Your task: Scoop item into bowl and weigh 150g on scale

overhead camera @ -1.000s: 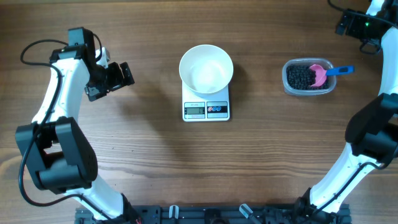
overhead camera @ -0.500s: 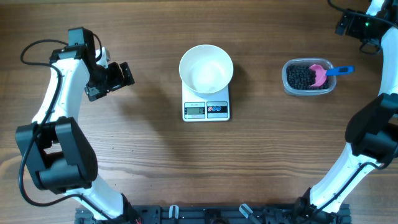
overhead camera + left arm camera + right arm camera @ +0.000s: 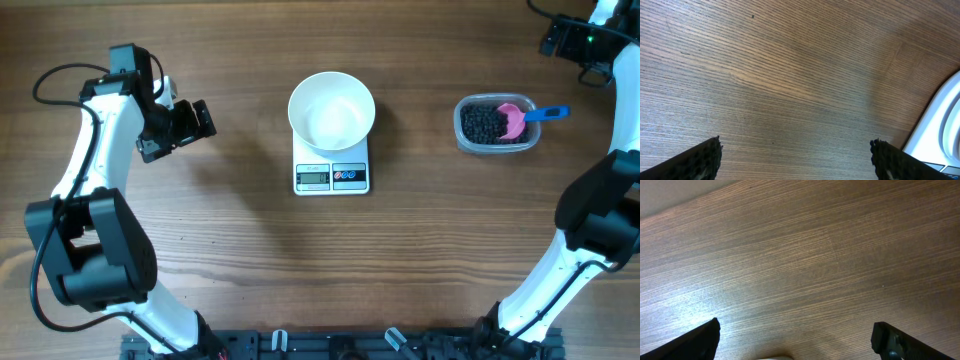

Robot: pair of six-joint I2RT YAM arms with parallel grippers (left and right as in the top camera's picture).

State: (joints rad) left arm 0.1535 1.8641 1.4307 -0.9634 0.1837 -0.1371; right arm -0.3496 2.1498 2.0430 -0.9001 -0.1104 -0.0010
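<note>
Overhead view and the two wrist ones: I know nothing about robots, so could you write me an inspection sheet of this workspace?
Surface: wooden table, bare grain, no spills seen.
Job's things: white bowl, empty, sitting on the scale, display too small to read; black beads in a clear tub at right, with a pink scoop, blue-handled, resting in it.
Clutter: nothing seen.
Grippers: left gripper open, holding nothing, over bare wood left of the scale; right gripper open, holding nothing, over bare wood.
Cables: black cable looping beside the left arm.
Surroundings: black rail along the table's near edge; nothing else seen.
</note>
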